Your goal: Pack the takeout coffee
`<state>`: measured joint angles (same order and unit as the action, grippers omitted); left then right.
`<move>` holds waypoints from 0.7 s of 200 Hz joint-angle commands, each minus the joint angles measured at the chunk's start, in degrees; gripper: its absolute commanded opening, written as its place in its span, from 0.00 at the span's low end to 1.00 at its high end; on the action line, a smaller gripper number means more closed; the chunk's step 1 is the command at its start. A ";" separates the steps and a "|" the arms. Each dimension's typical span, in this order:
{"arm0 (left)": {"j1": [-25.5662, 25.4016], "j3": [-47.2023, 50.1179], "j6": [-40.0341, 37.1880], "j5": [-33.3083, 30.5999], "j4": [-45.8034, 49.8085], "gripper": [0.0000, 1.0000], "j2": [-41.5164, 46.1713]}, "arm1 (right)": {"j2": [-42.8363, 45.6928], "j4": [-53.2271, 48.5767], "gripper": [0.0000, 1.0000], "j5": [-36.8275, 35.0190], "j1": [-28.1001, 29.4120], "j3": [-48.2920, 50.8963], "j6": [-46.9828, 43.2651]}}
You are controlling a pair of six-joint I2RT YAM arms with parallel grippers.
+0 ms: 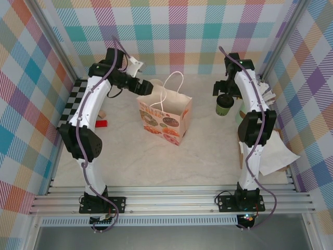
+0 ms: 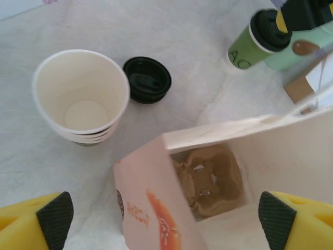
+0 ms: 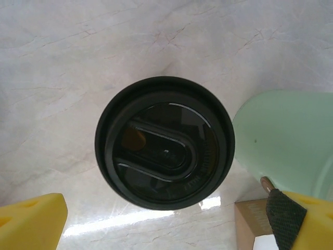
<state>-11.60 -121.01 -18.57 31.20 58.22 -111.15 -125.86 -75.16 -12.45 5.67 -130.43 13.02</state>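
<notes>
The takeout coffee is a dark-green paper cup [image 1: 225, 105] with its round black lid [image 3: 164, 148] on, standing on the table at the right. My right gripper [image 3: 166, 224] hangs open straight above the cup [image 2: 248, 48]; its yellow fingers [image 3: 31, 221] are spread wider than the lid and do not touch it. The printed paper bag [image 1: 164, 117] stands open in the middle, a brown moulded cup carrier inside [image 2: 210, 179]. Above the bag's mouth my left gripper [image 2: 165, 224] is open and holds nothing, also seen at the bag's back left [image 1: 145, 86].
A stack of lidless cups [image 2: 80, 96] and a loose black lid [image 2: 147, 79] sit behind the bag. A mint-green cup [image 3: 286, 135] and a cardboard box [image 3: 250, 224] stand close beside the coffee. White papers [image 1: 276, 151] lie at the right, and a small red item [image 1: 101, 123] at the left.
</notes>
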 commanded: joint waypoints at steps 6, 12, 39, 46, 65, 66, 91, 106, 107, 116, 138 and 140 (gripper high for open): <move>0.69 0.40 3.93 -0.06 -5.72 1.00 2.19 | -2.20 0.36 1.00 0.02 -1.13 -0.44 0.70; 0.69 -0.09 4.38 -0.44 -5.49 1.00 1.77 | -2.46 0.36 1.00 1.22 -1.50 -0.39 0.63; 0.70 -0.02 5.98 -3.30 -6.22 1.00 0.77 | -3.10 0.91 1.00 4.82 -2.79 0.09 0.50; 0.67 -0.01 6.20 -3.66 -6.51 1.00 0.65 | -3.29 1.04 1.00 5.50 -3.08 0.26 0.54; 0.67 0.12 6.88 -4.46 -6.97 1.00 0.24 | -3.28 1.79 1.00 8.10 -3.76 1.19 0.43; 0.69 0.10 6.92 -4.47 -6.93 1.00 0.24 | -3.27 1.82 1.00 8.17 -3.79 1.21 0.43; 0.69 0.08 7.70 -4.92 -7.12 1.00 -0.11 | -3.30 2.54 1.00 9.78 -4.42 2.60 1.05; 0.70 0.22 8.07 -5.03 -7.15 1.00 -0.20 | -3.23 3.01 1.00 9.49 -4.59 3.59 1.05; 0.70 0.23 8.09 -5.02 -7.15 1.00 -0.20 | -3.19 3.05 1.00 9.56 -4.60 3.68 1.00; 0.69 0.29 8.19 -5.10 -7.15 1.00 -0.20 | -3.08 3.59 1.00 10.33 -4.78 4.33 1.04; 0.69 0.35 8.46 -5.16 -6.93 1.00 -0.20 | -2.98 5.00 1.00 12.00 -5.09 5.20 0.98; 0.70 0.34 8.46 -5.18 -6.97 1.00 -0.20 | -2.98 5.14 1.00 12.18 -5.06 5.30 0.96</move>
<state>-11.05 -120.68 -11.11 26.28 52.05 -110.89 -128.66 -71.46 -3.07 1.32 -126.21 13.21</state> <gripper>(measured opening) 0.997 0.999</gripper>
